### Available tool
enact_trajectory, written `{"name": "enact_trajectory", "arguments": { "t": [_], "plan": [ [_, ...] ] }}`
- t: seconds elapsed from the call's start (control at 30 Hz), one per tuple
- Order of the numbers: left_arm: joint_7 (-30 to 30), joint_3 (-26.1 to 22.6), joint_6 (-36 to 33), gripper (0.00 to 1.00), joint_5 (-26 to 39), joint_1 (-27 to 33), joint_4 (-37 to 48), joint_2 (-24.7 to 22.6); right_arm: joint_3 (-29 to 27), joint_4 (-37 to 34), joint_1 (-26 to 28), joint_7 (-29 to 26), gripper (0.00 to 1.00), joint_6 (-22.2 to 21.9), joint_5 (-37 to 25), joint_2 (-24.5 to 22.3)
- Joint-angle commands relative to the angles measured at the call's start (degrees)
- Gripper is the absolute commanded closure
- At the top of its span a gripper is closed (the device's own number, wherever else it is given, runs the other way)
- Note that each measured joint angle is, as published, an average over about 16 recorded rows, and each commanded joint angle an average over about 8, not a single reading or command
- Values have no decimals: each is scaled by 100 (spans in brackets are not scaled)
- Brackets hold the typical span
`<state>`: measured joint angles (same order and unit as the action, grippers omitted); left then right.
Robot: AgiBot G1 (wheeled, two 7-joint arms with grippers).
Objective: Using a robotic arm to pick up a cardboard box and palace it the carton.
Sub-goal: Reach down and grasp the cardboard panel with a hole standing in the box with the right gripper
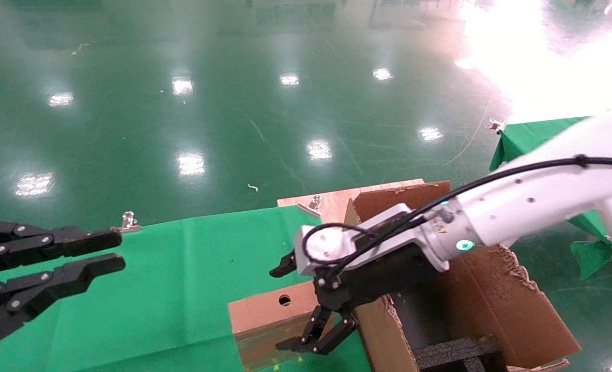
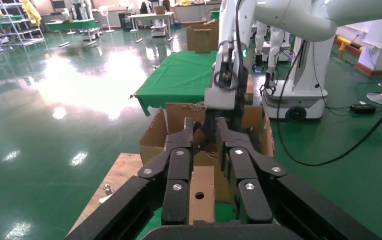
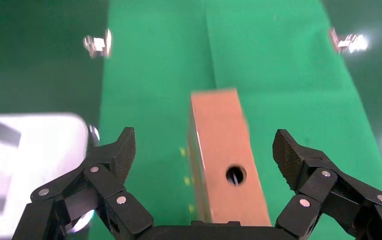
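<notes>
The slim brown cardboard box [image 1: 264, 310] stands on its long edge on the green cloth, its narrow face with the round hole turned up, right beside the carton [image 1: 492, 299]. The white robotic arm [image 1: 518, 206] reaches in from the right. My right gripper [image 1: 281, 308] is open and straddles the box's narrow top, one finger on each side, not touching. In the right wrist view the box [image 3: 219, 150] lies between the spread fingers of that gripper [image 3: 205, 147]. My left gripper [image 1: 109, 253] hovers idle at the far left, slightly open and empty. It also shows in the left wrist view [image 2: 205, 127].
Black foam inserts [image 1: 456, 351] lie inside the carton. A wooden board [image 1: 332, 199] sticks out behind the green cloth [image 1: 182, 289]. A metal clip [image 1: 127, 222] holds the cloth's far edge. A second green-covered table [image 1: 533, 137] stands at the right.
</notes>
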<state>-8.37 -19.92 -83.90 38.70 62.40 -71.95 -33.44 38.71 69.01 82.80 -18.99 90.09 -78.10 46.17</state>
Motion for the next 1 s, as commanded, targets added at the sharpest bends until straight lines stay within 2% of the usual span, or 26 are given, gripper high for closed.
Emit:
{"name": "enact_trajectory", "arguments": {
  "t": [0.03,0.37,0.6,0.63,0.83,0.87,0.9,1.0],
  "plan": [
    [0,0,0,100,0,0,0,0,189,-4,163,-26,0,2,-234,97],
    [0,-1,0,100,0,0,0,0,1207,-287,866,74,0,69,-964,654],
    [0,-1,0,100,-1,0,0,0,1930,-560,1303,286,0,56,-1119,954],
    [0,-1,0,95,-1,0,0,0,2007,-601,1345,322,0,52,-1119,987],
    [1,-1,1,20,-1,0,0,1,2407,-784,1569,498,0,49,-1137,1140],
    [1,-1,1,7,-1,0,0,1,2467,-807,1603,515,6,49,-1146,1161],
    [1,-1,1,0,-1,0,1,1,2519,-825,1634,528,15,48,-1153,1179],
    [1,-1,2,0,-2,-1,2,1,2614,-862,1691,543,53,44,-1164,1214]
  ]
}}
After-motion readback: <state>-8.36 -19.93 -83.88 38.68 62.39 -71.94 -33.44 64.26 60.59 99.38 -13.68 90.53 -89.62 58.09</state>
